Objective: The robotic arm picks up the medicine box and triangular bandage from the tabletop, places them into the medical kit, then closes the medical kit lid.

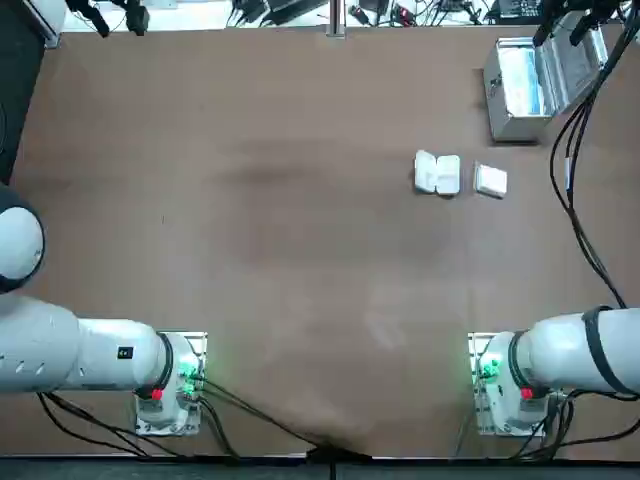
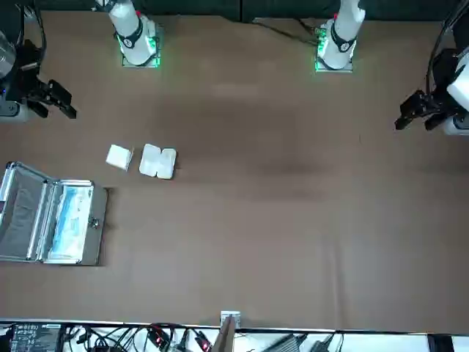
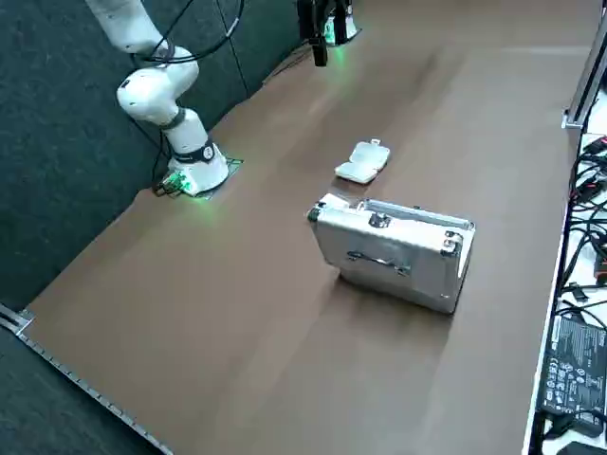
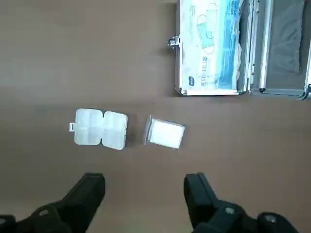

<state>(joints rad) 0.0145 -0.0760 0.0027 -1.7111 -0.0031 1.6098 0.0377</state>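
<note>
Open tabletop (image 1: pixel 300 250) beside the case (image 1: pixel 515 95)

Medicine box (image 1: pixel 437 173) left of bandage (image 1: pixel 490 181), kit (image 1: pixel 518 92) beyond

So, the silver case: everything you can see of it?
The silver case looks like aluminium: boxy, metal-edged, catch in front, curved handle on the lid. It stands wide open on the table, far right, lid swung rightward. A blue-and-white packet lies inside. The open right hand hangs above the table, off the case.
</note>
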